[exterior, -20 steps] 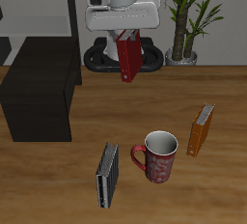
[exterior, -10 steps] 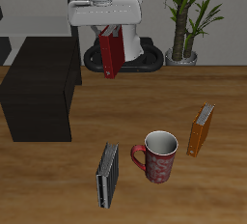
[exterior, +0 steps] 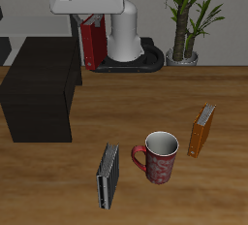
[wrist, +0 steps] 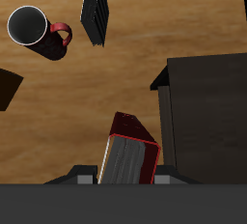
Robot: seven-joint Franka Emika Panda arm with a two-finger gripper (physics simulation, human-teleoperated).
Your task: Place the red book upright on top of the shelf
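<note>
So over the last second the end effector (exterior: 92, 20) has swung sideways from mid-counter toward the shelf (exterior: 41, 85), and the red book (exterior: 93, 45) clamped in it hangs upright just beside the shelf's back corner, not over it yet. I'd keep carrying across until it's fully above the flat top (wrist view shows the book's edge just off the cabinet), then lower straight down and let go only once it's standing.

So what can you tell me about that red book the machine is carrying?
The red book is a small hardcover with a dark-red cover and pale page edges. It hangs upright in the air, clamped in the gripper, clear of the table. It is near the edge of the shelf, above the level of its flat top, not yet resting on it. Only the gripper touches it.
</note>
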